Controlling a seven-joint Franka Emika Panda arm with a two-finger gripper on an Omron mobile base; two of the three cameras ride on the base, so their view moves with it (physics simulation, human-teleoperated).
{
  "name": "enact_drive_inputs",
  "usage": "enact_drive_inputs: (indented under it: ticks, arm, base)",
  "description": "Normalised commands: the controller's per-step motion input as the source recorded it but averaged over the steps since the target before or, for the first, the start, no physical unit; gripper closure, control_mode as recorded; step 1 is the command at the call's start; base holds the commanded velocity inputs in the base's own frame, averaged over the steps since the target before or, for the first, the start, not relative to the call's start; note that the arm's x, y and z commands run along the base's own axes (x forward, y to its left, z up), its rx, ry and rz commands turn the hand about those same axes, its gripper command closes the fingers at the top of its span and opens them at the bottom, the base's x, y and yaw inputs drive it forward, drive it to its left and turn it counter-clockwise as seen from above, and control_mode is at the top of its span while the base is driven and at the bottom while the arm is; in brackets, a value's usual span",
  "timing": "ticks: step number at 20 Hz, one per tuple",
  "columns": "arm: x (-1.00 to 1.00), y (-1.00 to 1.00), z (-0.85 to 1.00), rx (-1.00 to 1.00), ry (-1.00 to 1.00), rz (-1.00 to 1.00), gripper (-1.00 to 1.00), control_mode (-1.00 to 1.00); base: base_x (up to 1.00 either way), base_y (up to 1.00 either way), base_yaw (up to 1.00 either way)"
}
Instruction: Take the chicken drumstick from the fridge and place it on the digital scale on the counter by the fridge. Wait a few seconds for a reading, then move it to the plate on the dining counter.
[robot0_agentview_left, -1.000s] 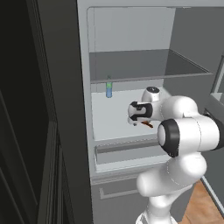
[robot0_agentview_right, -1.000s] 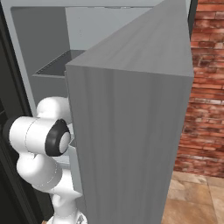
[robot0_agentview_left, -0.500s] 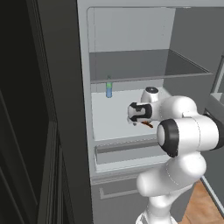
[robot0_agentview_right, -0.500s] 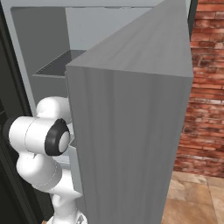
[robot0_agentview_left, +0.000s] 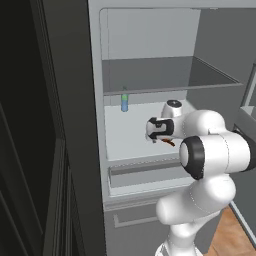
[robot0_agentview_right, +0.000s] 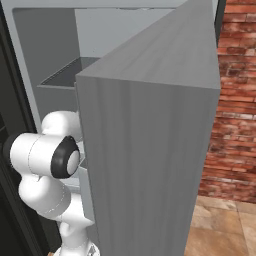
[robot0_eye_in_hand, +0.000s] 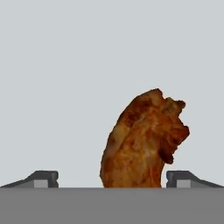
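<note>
Open fridge (robot0_agentview_left: 150, 45) interior, pale shelf at centre of the left base view: the claw (robot0_eye_in_hand: 112, 177), unmoved over the last second, has its jaws spread wide either side of the chicken drumstick (robot0_eye_in_hand: 142, 140), lying ungrasped on that shelf, so closing comes next.

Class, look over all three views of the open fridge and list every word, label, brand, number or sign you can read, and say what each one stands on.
None: no readable text appears in any view.
The small blue-green bottle on the fridge shelf shows no legible label; it is too small to tell.
The chicken drumstick, the robot's gripper and the red brick wall bear no writing.
</note>
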Motion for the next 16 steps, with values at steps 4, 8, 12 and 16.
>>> enact_drive_inputs:
  ticks: [4,8,12,16]
  arm:
    - [0.00,0.00,-0.06,0.00,-0.01,0.00,1.00,-1.00]
    - [0.00,0.00,0.00,0.00,0.00,0.00,1.00,-1.00]
    - [0.00,0.00,0.00,0.00,0.00,0.00,1.00,-1.00]
    - [-0.20,0.00,0.00,0.00,-0.01,0.00,1.00,-1.00]
  base:
    - [0.00,0.00,0.00]
    - [0.00,0.00,0.00]
    - [0.00,0.00,0.00]
    - [0.00,0.00,0.00]
